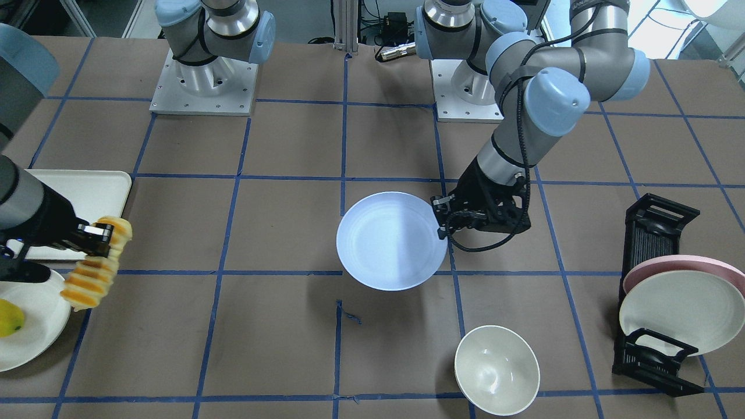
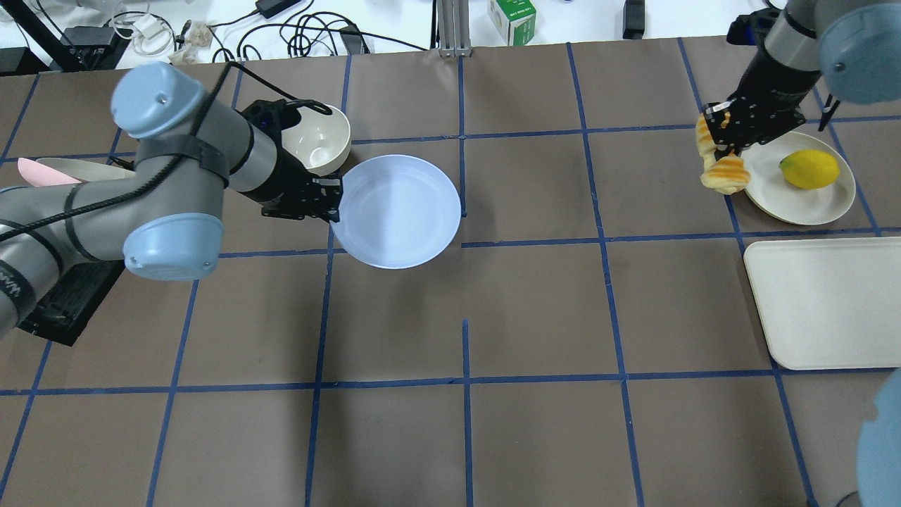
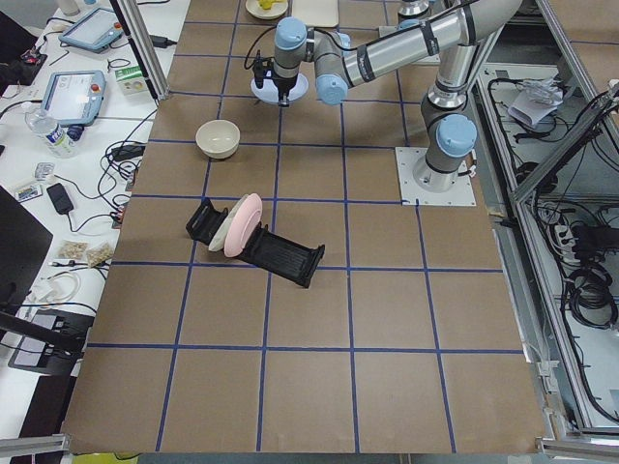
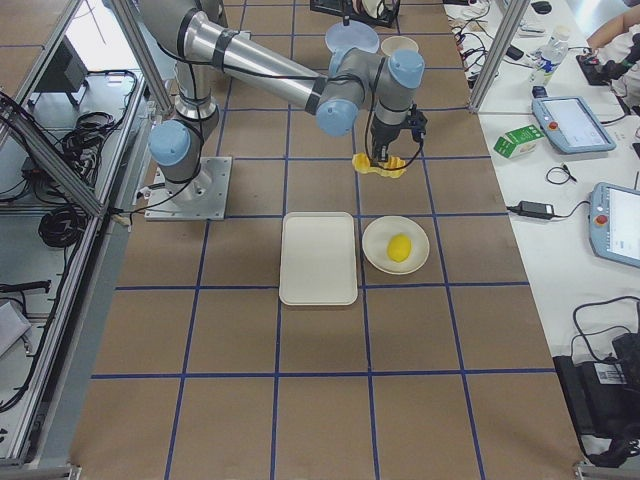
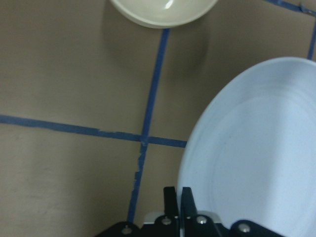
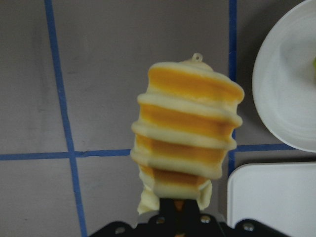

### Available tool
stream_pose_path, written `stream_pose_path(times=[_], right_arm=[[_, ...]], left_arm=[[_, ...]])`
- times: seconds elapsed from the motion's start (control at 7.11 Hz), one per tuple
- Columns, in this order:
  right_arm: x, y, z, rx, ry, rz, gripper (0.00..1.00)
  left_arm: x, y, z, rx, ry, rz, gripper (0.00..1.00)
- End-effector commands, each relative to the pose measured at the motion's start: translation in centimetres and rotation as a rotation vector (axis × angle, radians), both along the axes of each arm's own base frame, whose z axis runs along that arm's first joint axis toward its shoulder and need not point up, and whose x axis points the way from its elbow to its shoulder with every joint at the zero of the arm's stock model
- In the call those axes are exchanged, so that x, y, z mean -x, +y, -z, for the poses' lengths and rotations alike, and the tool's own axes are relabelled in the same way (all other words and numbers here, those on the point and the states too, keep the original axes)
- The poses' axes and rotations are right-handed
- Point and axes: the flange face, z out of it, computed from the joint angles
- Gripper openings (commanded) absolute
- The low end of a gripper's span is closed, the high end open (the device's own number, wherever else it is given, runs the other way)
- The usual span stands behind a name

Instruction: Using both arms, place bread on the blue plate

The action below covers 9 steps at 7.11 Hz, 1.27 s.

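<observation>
The blue plate (image 2: 396,210) is held above the table by its rim in my left gripper (image 2: 331,204), which is shut on it; it also shows in the front view (image 1: 391,240) and the left wrist view (image 5: 252,163). My right gripper (image 2: 719,137) is shut on the bread (image 2: 723,169), a ridged yellow and orange loaf that hangs in the air beside a white plate. The bread also shows in the front view (image 1: 93,276) and the right wrist view (image 6: 187,143). The two grippers are far apart.
A white plate (image 2: 823,204) holds a yellow-green fruit (image 2: 809,169). A cream tray (image 2: 823,303) lies near it. A white bowl (image 2: 320,144) stands by the left arm. A black rack (image 1: 657,233) holds a pink plate (image 1: 687,265) and a cream plate (image 1: 675,314).
</observation>
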Motion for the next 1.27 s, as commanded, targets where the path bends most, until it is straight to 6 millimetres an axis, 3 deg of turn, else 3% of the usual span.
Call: stream_pose_path(times=[0.0, 0.28, 0.42, 0.56, 0.7, 0.98, 1.12], right_arm=[[-12.7, 0.0, 2.4, 0.011, 0.013, 0.014, 0.0], [-20.8, 1.7, 2.6, 0.028, -0.052, 0.026, 0.0], [-22.3, 2.3, 2.6, 0.026, -0.046, 0.059, 0.0], [-23.0, 2.7, 2.8, 0.018, -0.053, 0.069, 0.0], [-25.3, 3.7, 3.8, -0.021, -0.124, 0.119, 0.0], [-28.1, 4.6, 6.9, -0.036, -0.135, 0.097, 0.0], [-29.6, 5.1, 8.6, -0.036, -0.136, 0.089, 0.0]], left_arm=[[3.8, -1.0, 5.5, -0.002, 0.035, 0.076, 0.0], [5.2, -2.0, 10.9, -0.034, 0.034, 0.099, 0.0], [6.2, -2.1, 12.8, -0.016, 0.031, 0.117, 0.0], [6.5, -2.7, 12.9, 0.018, 0.031, 0.122, 0.51], [6.4, -2.7, 11.6, 0.048, 0.015, 0.127, 1.0], [6.1, -3.0, 8.4, 0.101, -0.006, 0.13, 1.0], [5.3, -2.9, 5.0, 0.143, -0.058, 0.122, 1.0]])
